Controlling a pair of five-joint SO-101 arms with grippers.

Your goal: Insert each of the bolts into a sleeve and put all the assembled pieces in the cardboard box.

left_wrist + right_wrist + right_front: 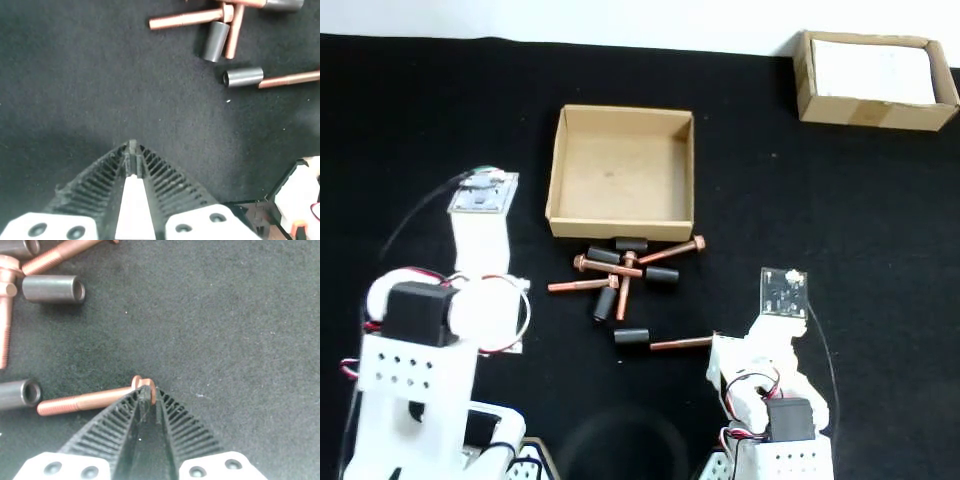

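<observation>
Five copper-coloured bolts (605,267) and five dark sleeves (661,274) lie loose in a cluster on the black table (440,120), no bolt inside any sleeve.

The right gripper (148,394) has its jaws drawn together, and its tips sit right at the flanged head of the nearest bolt (90,401). I cannot tell whether the tips pinch that head or only touch it. This bolt lies crosswise just ahead of the tips. Off its threaded end, just apart, an end sleeve (20,392) lies with its open mouth showing. Farther ahead of the tips a second sleeve (52,288) lies on its side.

The left gripper (131,148) is closed on nothing, its tips over bare table. Well ahead of it and off to one side, a short sleeve (216,41) lies against a bolt shank (234,30).

The open cardboard box (557,165) stands beyond the cluster, on the far side from both grippers. A smaller box (865,112) stands well apart near the table's far corner.
</observation>
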